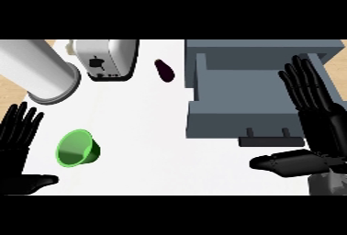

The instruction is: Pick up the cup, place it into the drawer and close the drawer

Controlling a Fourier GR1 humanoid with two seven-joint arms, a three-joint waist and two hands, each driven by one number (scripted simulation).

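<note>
A white desk (156, 137) fills the view from above, with tan flooring showing at its far left and right corners. At the back left stand a large white cylinder (37, 69) and a white toaster (106, 58); a small dark purple object, possibly an eggplant (165, 70), lies beside it. A grey drawer (254, 94) stands pulled open at the right. A green cup (76, 148) stands upright at the left, just right of the left robot hand (17, 137), not touching it. The right robot hand (315, 119) lies over the drawer's right edge, well apart from the cup. Both hands are spread wide, holding nothing.
</note>
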